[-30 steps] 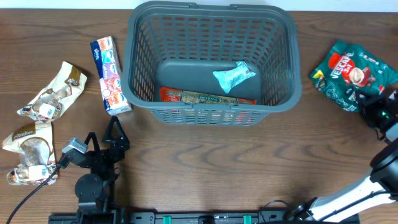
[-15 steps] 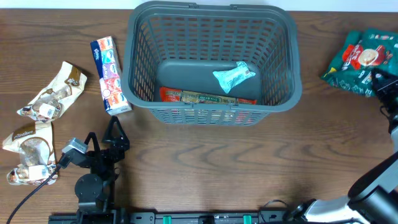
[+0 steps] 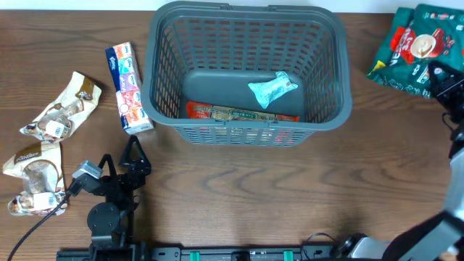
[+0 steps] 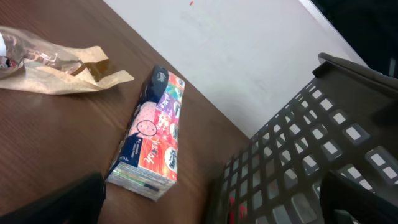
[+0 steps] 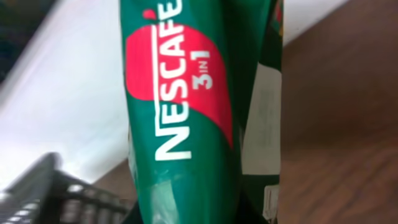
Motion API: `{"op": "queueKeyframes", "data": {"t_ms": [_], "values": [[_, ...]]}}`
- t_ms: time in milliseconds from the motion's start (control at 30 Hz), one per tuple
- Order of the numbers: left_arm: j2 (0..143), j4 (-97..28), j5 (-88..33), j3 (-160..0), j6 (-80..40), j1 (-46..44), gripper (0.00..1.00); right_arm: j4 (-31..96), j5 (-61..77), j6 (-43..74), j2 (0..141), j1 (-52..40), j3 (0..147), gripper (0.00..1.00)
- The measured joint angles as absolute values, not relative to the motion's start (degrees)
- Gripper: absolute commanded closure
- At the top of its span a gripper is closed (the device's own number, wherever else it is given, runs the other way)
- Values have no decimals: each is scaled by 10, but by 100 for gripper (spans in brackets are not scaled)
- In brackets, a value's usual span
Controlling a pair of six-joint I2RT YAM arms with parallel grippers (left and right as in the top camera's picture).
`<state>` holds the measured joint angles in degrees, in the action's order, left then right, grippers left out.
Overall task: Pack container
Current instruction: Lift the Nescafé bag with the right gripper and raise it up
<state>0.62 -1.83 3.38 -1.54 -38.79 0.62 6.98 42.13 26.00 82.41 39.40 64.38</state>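
The dark grey slotted basket (image 3: 250, 135) stands at the back middle of the table. It holds a light blue packet (image 3: 273, 88) and a red packet (image 3: 239, 112). My right gripper (image 3: 440, 75) is shut on a green Nescafe 3in1 bag (image 3: 417, 45) at the far right, right of the basket. The bag fills the right wrist view (image 5: 186, 106), with the basket's corner (image 5: 56, 193) at lower left. My left gripper (image 3: 133, 155) is open and empty near the front left. The basket's lattice wall shows in the left wrist view (image 4: 292, 162).
A colourful tissue pack (image 3: 128, 88) lies just left of the basket and also shows in the left wrist view (image 4: 152, 134). Two beige snack packets (image 3: 61, 109) (image 3: 32, 174) lie at the far left. A cable runs by the left arm's base.
My right gripper has carried the green Nescafe bag towards the back of the table at the far right. The left arm and the basket have not moved.
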Motion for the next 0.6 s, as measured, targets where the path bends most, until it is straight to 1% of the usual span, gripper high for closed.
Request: {"op": "queueKeyframes", "data": {"t_ms": [100,300,467,600], "values": [[6,-18,34,-15,-388,6,1,176,420,244,808,394,727,99],[6,-18,34,-15,-388,6,1,345,389,187,801,394,904,99],[6,-18,34,-15,-388,6,1,413,369,150,795,391,999,98],[6,-18,34,-15,-388,6,1,458,340,119,792,362,1053,99]]}}
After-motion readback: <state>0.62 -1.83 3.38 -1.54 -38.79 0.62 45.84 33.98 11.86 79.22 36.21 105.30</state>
